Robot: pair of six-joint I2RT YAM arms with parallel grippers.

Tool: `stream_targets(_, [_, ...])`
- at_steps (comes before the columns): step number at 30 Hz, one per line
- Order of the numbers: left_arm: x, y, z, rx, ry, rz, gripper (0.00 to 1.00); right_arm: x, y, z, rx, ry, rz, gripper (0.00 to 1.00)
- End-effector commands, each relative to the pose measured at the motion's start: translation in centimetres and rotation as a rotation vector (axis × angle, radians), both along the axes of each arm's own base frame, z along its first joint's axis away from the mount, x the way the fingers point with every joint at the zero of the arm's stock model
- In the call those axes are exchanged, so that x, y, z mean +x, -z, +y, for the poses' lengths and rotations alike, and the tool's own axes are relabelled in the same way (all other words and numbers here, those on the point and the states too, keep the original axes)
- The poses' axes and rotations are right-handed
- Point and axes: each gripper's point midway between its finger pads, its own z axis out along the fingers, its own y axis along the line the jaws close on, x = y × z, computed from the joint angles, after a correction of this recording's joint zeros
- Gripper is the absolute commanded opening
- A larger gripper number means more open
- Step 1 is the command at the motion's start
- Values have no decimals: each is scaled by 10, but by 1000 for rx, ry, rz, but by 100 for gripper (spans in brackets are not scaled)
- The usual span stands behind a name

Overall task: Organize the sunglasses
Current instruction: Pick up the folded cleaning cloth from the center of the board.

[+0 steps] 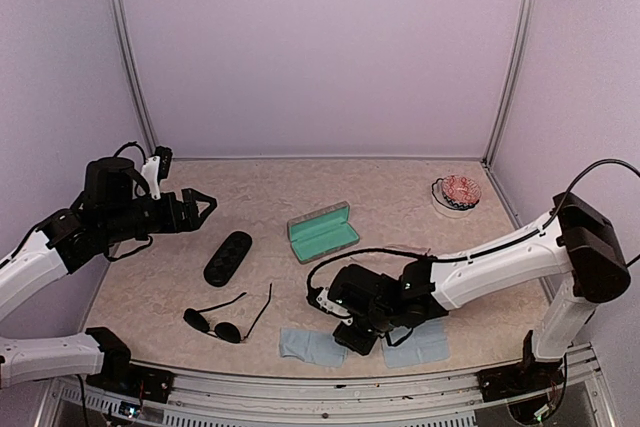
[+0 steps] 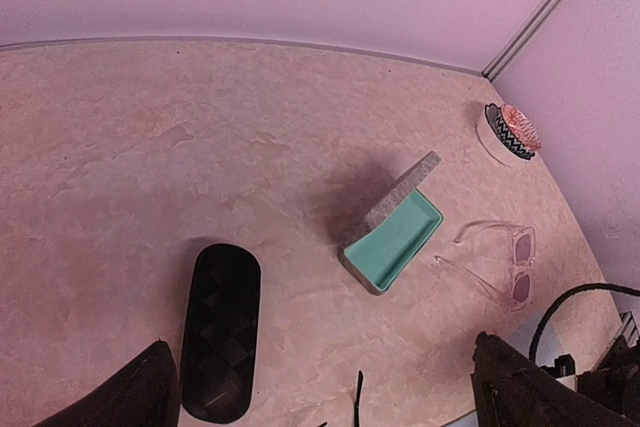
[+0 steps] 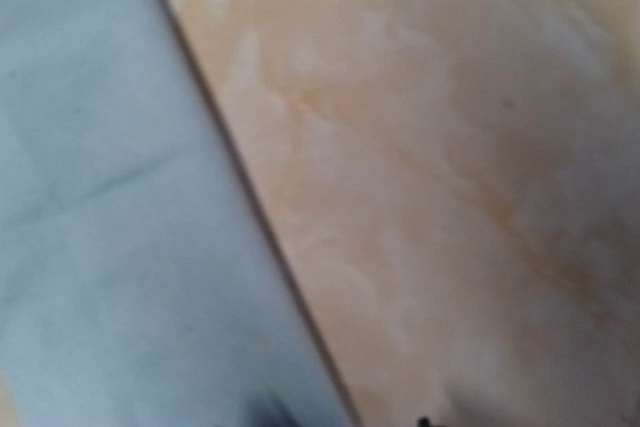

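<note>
**Left gripper**: raised over the left side of the table, jaws spread wide, nothing between them.

**Right gripper**: low at the near edge, between two blue cloths. Its wrist view shows only cloth and bare table; the jaws are partly open, with nothing held.

**Dark pair**: near edge, left of the cloths, lying flat with its arms unfolded and pointing away from the lenses.
- Handling (judged): very light; thin wire bends easily; lenses are slick and scratch.
- Hold: at the bridge or a hinge corner, with a gentle squeeze.

**Clear pair**: seen only from the left wrist, just right of the teal case, arms unfolded. It is not made out in the top view.
- Handling (judged): light; plastic is stiffer than wire but smooth and likely to slip.
- Hold: across the top bar or the bridge.

**Black case**: closed, behind the dark pair.

**Teal case**: open, mid-table.

**Bowl**: far right corner, well apart from both pairs.
</note>
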Motion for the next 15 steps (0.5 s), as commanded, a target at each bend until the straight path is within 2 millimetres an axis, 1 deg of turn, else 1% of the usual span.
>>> stream_targets(1, [1,-3,0,7,5,-7,99,-4,12,4,-4,-51,34,39])
stream_targets(4, [2,-3,1,8,3,-5,99,-11,14,8,8,-86,67,34])
stream_targets(9, [3,-2,1,8,0,-4,99,-10,18,7,-3,-85,65,33])
stream_targets(11, [3,-1,1,9,1,-2,99,-9,19,5,-11,-81,63,28])
stream_targets(15, [3,-1,1,11,-1,1,99,-5,22,0,-27,-69,57,22])
